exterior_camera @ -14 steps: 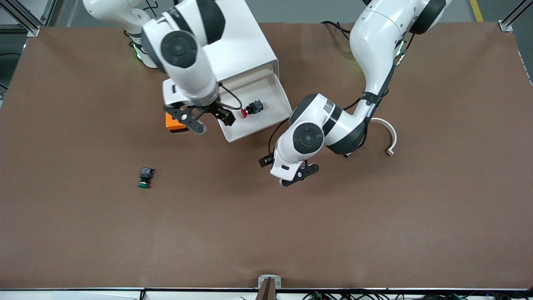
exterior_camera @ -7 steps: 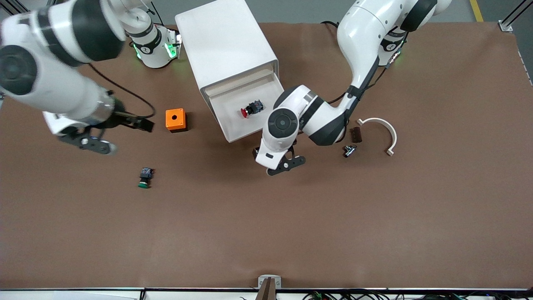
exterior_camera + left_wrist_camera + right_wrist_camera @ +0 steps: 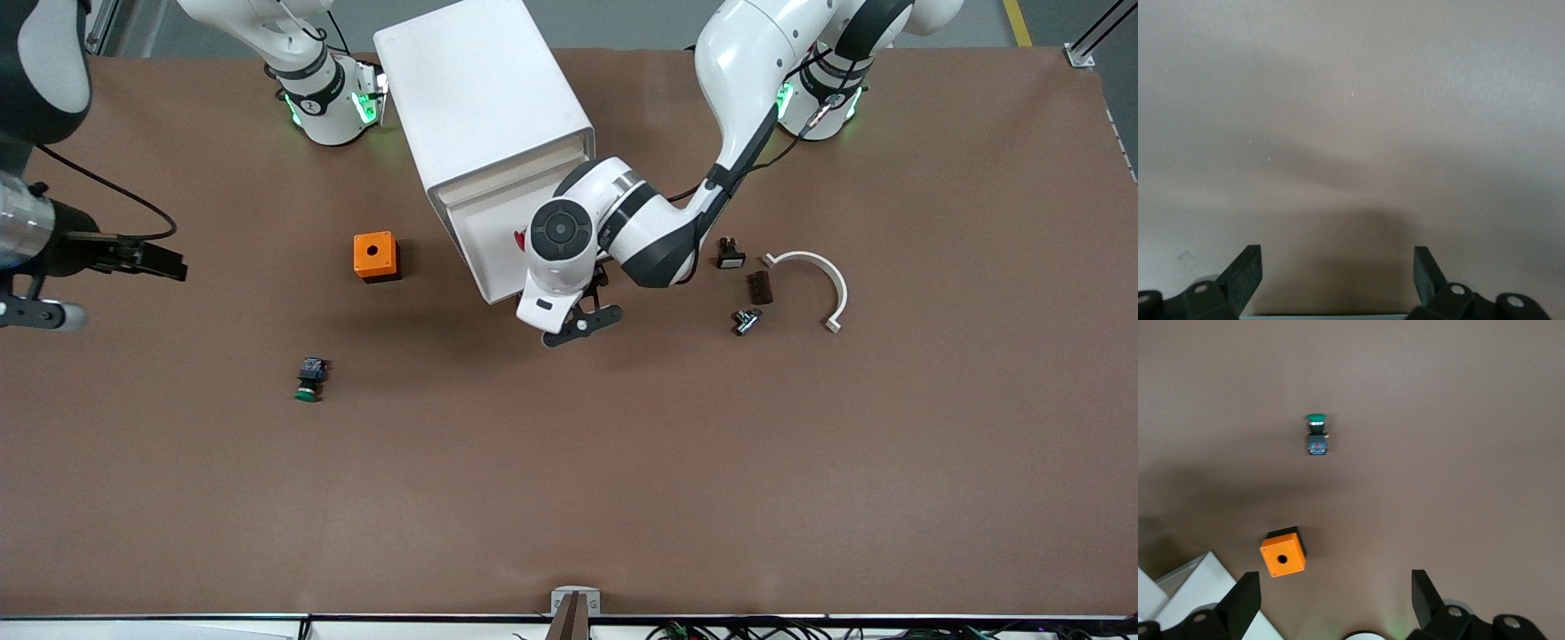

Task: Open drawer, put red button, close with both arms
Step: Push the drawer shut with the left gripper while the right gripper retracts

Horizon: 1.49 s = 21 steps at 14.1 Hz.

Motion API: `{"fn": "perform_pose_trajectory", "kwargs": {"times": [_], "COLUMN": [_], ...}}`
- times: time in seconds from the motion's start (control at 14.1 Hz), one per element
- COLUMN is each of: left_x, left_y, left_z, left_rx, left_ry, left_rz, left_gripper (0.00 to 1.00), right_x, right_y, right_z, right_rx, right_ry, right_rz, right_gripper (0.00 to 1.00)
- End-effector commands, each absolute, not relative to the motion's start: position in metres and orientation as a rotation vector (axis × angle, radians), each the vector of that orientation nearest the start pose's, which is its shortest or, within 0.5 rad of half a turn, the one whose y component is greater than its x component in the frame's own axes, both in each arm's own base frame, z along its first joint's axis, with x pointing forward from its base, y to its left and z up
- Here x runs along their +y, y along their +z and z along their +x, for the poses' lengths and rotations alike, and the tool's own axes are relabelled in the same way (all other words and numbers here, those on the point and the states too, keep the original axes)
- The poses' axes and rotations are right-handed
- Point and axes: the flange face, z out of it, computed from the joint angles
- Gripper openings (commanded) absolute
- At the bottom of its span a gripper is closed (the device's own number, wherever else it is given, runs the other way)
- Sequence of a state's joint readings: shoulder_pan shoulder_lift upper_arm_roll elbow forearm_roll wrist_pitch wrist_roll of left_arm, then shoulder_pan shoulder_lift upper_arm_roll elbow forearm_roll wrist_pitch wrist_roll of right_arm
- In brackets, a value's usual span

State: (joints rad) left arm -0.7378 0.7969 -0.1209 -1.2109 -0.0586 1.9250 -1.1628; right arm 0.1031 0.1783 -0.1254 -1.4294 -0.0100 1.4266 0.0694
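Inside the open drawer [image 3: 484, 233] of the white cabinet [image 3: 480, 98] lies the red button [image 3: 519, 238], only a sliver of its red cap showing past the left arm's wrist. Over the table just in front of that drawer hangs the left gripper [image 3: 582, 311], its fingers [image 3: 1245, 273] spread wide with nothing between them and bare brown table [image 3: 1351, 120] beneath. Well away from the cabinet, over the right arm's end of the table, the right gripper [image 3: 98, 284] hovers, also wide open and empty. Near the cabinet toward that end sits the orange box [image 3: 375, 256], and nearer the front camera than the box lies the green button [image 3: 308, 380]. Toward the left arm's end from the cabinet lie a white curved piece [image 3: 837, 276] and a few small dark parts [image 3: 747, 289].
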Motion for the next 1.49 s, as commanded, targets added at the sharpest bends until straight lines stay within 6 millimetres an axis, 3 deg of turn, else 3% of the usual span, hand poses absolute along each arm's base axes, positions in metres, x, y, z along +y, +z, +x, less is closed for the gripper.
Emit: {"fn": "perform_pose_trajectory", "kwargs": {"times": [0.0, 0.14, 0.64, 0.99, 1.06, 1.2, 1.42], "left_x": [-0.558, -0.565, -0.576, -0.588, -0.589, -0.592, -0.600], "left_y": [0.299, 0.298, 0.303, 0.306, 0.305, 0.304, 0.301], "left_z": [0.487, 0.476, 0.452, 0.432, 0.430, 0.426, 0.414], "left_rx": [-0.555, -0.545, -0.563, -0.593, -0.597, -0.601, -0.585], "left_ry": [0.257, 0.319, 0.539, 0.665, 0.692, 0.720, 0.757], "left_rz": [-3.079, -3.081, -3.055, -3.032, -3.030, -3.028, -3.024], "left_gripper": [1.00, 1.00, 1.00, 1.00, 1.00, 1.00, 1.00], "right_x": [-0.020, -0.035, -0.031, -0.031, -0.035, -0.036, -0.025], "right_y": [0.580, 0.579, 0.580, 0.616, 0.615, 0.635, 0.642], "right_z": [0.591, 0.590, 0.590, 0.589, 0.584, 0.578, 0.567], "right_rx": [0.101, 0.135, 0.082, 0.085, 0.097, 0.102, 0.140], "right_ry": [0.304, 0.318, 0.311, 0.203, 0.256, 0.258, 0.316], "right_rz": [-3.172, -3.155, -3.157, -3.175, -3.167, -3.159, -3.159], "right_gripper": [1.00, 1.00, 1.00, 1.00, 1.00, 1.00, 1.00]}}
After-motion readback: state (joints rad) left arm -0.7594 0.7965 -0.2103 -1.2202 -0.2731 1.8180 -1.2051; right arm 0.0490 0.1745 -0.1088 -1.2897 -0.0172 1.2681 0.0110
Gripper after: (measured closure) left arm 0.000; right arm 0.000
